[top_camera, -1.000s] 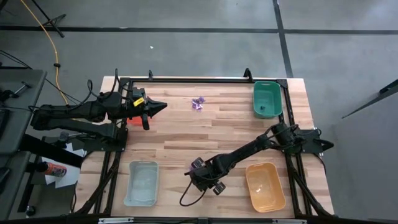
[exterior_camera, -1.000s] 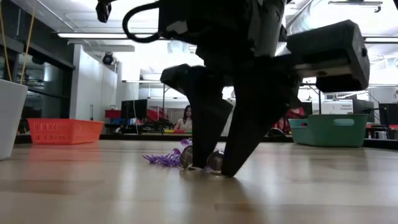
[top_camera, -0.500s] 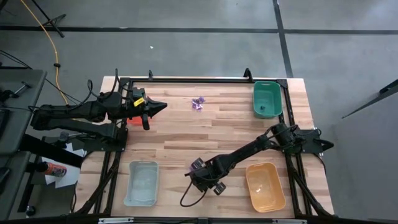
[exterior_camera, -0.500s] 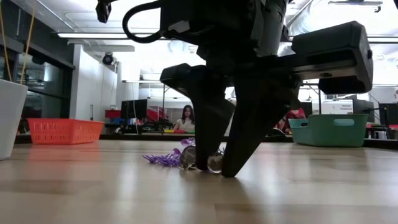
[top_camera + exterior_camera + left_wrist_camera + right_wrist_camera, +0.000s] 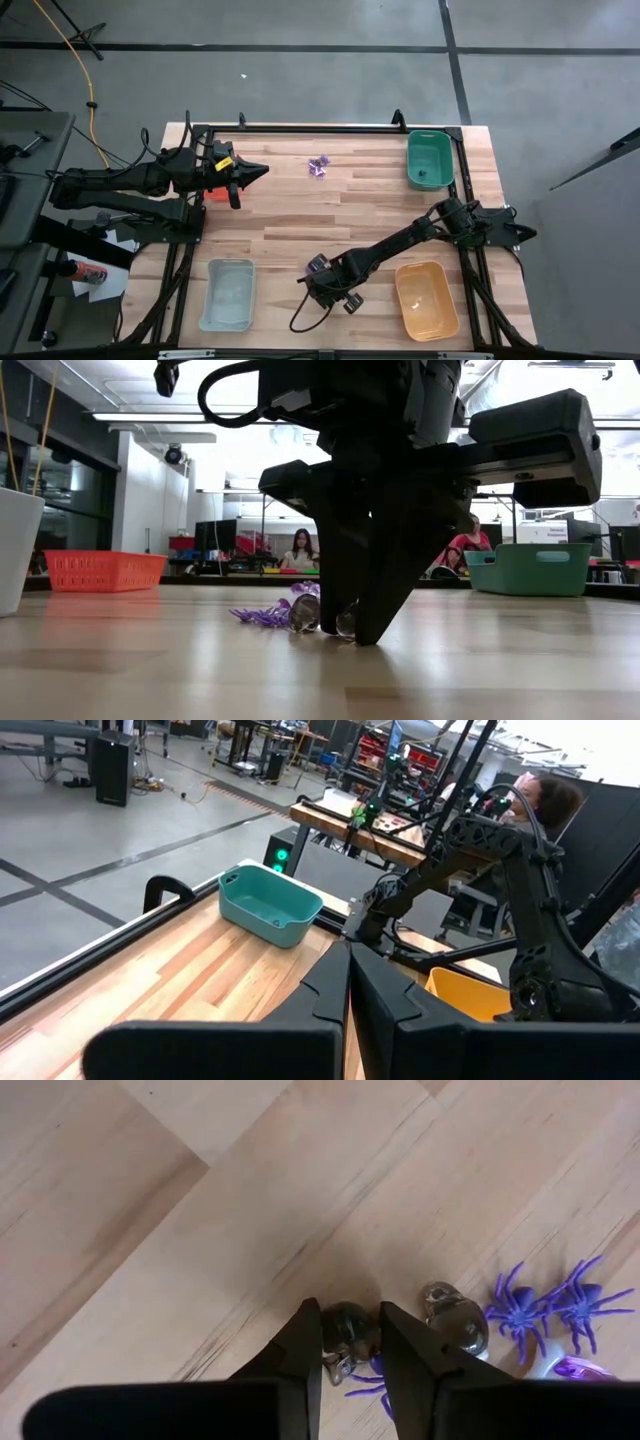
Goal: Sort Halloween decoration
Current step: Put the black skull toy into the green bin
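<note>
**Right gripper pinching a dark little piece**

Across the whole scene, a big wooden table. At its corners, four trays: green tray at the far right, orange tray at the near right, pale blue tray at the near left, and red tray at the far left, mostly hidden under the left arm.

Over that red tray, the left gripper, waiting, with its fingers pressed together and nothing between them.

Down low near the front middle of the table, between the pale blue and orange trays, the right gripper. Narrow now, with one finger on each side of a dark round piece and touching it. Resting on the wood, by the look of the low view.

Just beside that piece, a clear round piece, not touched by the fingers. Next to it, two purple spiders. At the very edge of the right wrist view, something shiny and purple, cut off and hard to name.

Far from the gripper, near the back middle of the table, a small purple clump.

From above, only a bit of purple in sight by the right gripper: the rest hidden under the arm.
</note>
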{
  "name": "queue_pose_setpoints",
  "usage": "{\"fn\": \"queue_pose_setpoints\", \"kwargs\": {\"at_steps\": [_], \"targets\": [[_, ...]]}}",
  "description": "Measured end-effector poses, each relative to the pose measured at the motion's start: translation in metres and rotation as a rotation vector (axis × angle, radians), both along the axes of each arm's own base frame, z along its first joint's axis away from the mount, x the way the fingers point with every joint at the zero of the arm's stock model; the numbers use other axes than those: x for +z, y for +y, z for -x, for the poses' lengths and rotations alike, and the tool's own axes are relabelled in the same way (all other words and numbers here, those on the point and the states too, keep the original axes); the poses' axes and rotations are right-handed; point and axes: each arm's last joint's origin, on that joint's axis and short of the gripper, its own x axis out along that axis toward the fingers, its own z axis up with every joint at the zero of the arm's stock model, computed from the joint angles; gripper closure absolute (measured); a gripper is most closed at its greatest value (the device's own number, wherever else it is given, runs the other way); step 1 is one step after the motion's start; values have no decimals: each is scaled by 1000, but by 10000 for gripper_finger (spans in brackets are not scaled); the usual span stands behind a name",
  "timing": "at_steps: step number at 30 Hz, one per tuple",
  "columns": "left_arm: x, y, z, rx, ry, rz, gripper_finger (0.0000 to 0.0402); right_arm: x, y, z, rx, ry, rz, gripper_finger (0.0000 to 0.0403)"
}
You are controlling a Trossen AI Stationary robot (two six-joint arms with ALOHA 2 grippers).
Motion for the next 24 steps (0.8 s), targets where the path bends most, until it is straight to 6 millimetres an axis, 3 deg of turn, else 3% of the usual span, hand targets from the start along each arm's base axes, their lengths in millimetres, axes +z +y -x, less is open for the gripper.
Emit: {"fn": "queue_pose_setpoints", "kwargs": {"at_steps": [12,17,24], "targets": [[0,0,0,0,2,0,401,5,1,-3,8,7,-10,335],[0,0,0,0,2,0,401,20,-3,-6,16,43,-14,335],[0,0,0,0,2,0,401,50,-24,-7,-1,156,-6,335]]}}
